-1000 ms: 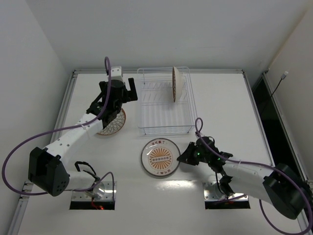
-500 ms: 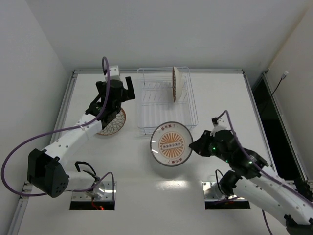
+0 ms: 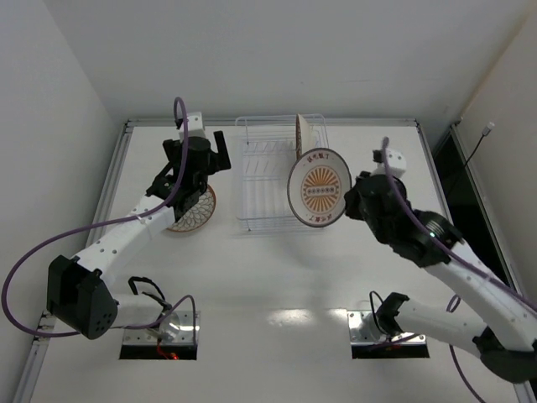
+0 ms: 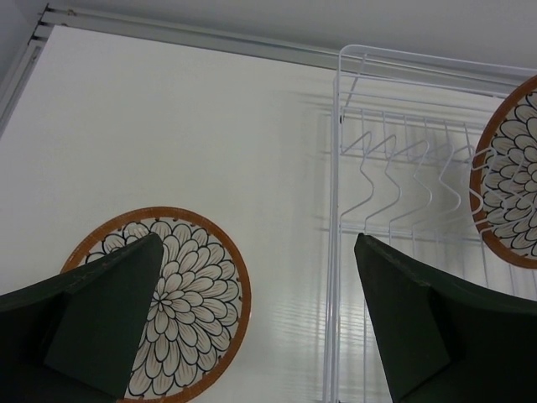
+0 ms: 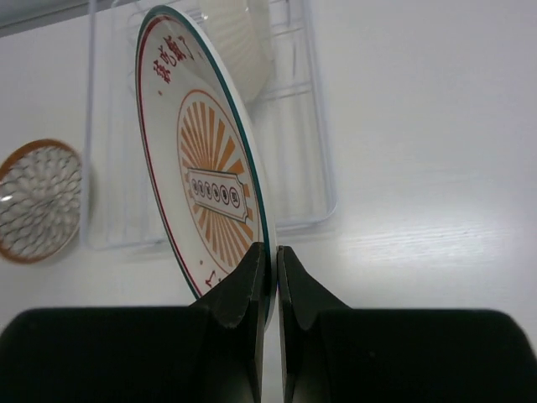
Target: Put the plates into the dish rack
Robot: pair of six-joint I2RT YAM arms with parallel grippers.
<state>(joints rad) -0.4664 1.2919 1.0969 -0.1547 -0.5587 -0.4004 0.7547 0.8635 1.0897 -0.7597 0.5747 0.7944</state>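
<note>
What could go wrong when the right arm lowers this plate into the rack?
1. The right claw pinches the sunburst plate only at its rim, so it may pivot or slip.
2. The racked petal plate stands in the dish rack close behind it, and lowering could knock it.

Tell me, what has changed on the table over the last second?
The right gripper, pinching the sunburst plate by its rim, lifted it off the table, tilted it up and carried it to the near right corner of the dish rack. The open left gripper hardly moved above the petal plate on the table; the petal plate standing in the rack stayed put.
</note>
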